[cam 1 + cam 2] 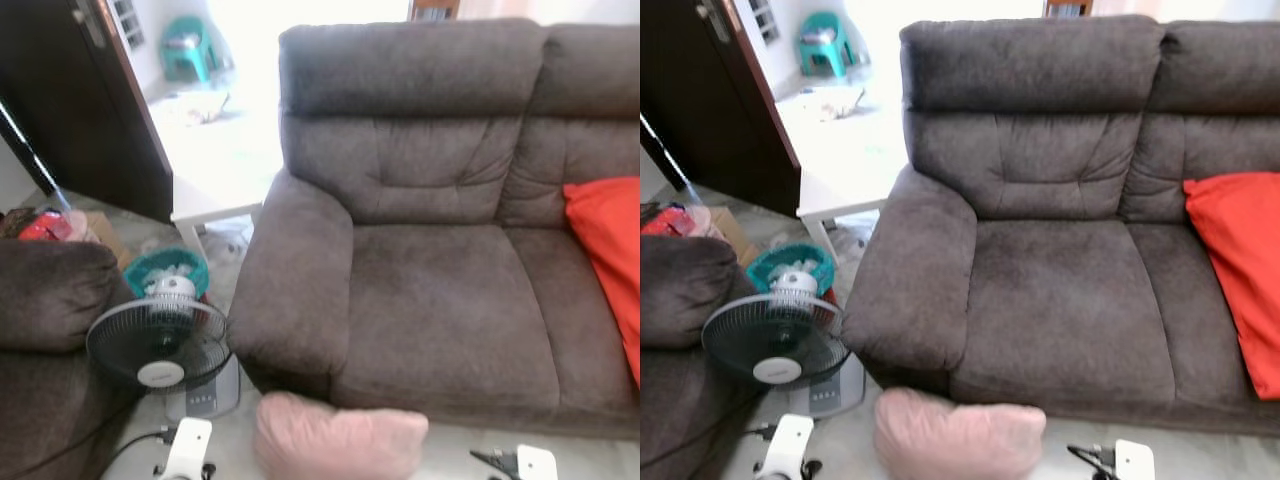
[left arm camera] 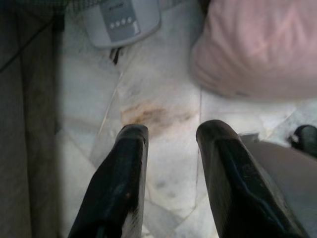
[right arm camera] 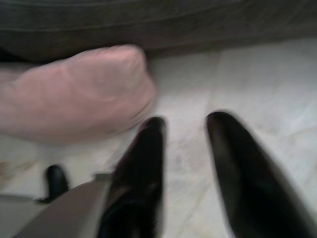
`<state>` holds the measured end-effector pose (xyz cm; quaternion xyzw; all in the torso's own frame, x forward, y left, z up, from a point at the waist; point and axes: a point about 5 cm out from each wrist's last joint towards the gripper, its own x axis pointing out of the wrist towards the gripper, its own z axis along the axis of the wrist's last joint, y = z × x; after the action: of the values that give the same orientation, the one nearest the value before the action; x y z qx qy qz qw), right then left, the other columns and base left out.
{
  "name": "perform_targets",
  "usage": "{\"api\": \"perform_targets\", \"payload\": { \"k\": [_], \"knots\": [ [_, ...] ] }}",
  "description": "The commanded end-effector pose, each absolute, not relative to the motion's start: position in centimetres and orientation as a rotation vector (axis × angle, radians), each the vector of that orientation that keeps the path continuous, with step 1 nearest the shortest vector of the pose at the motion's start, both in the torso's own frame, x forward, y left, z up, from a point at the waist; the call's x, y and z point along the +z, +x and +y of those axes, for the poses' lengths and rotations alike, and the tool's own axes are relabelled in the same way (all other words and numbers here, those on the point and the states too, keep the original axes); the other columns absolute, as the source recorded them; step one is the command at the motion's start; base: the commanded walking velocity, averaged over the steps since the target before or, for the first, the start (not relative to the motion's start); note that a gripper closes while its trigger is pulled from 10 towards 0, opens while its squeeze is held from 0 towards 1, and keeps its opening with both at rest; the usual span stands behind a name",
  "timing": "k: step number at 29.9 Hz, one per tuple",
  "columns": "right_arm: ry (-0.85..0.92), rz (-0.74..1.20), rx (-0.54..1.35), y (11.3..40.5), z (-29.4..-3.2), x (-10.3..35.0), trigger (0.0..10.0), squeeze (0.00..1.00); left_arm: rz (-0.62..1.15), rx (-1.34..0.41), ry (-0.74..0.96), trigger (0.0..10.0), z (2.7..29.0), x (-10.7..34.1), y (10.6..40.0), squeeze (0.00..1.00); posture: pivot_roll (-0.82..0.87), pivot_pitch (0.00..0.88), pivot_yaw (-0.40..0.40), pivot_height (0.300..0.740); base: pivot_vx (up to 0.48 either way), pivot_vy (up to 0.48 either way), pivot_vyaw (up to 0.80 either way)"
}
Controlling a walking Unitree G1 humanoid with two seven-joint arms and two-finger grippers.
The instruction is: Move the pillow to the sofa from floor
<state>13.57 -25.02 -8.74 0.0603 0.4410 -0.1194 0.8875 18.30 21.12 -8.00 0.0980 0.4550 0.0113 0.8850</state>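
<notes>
Left wrist view: left gripper hovering spread wide over marble floor, empty. Right gripper likewise gaping. Pink pillow lying on floor against sofa front edge, beside fan.

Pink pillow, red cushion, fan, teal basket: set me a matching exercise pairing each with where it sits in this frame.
Things:
1. pink pillow
2. red cushion
3. fan
4. teal basket

Places:
A. on the sofa seat, at its right end
B. on the floor behind the fan
C. on the floor against the sofa's front
D. on the floor beside the sofa's left armrest

Pairs: 1-C, 2-A, 3-D, 4-B
</notes>
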Motion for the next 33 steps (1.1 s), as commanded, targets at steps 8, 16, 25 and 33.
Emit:
{"api": "perform_targets", "payload": {
  "k": [8,16,25,33],
  "knots": [
    [0.127,0.939,-0.258,12.8,-25.1,-9.0,10.0,0.00,0.919,0.009,0.211,10.0,20.3,-7.8,18.9,0.00,0.06,0.000,0.018,0.740,0.000,0.000,0.00],
    [0.134,0.940,-0.265,12.7,-25.1,-9.0,10.0,0.00,0.892,0.003,0.196,10.0,19.9,-7.7,19.3,0.00,0.06,0.000,0.017,0.740,0.000,0.000,0.00],
    [0.132,0.942,-0.259,12.6,-25.2,-9.0,10.0,0.00,0.892,0.004,0.191,10.0,19.8,-7.7,19.2,0.00,0.06,0.000,0.015,0.740,0.000,0.000,-0.32],
    [0.132,0.939,-0.257,12.7,-25.1,-9.0,10.0,0.00,0.890,0.005,0.189,10.0,19.8,-7.7,19.2,0.00,0.06,0.000,0.016,0.740,0.000,0.000,0.00]
  ]
}}
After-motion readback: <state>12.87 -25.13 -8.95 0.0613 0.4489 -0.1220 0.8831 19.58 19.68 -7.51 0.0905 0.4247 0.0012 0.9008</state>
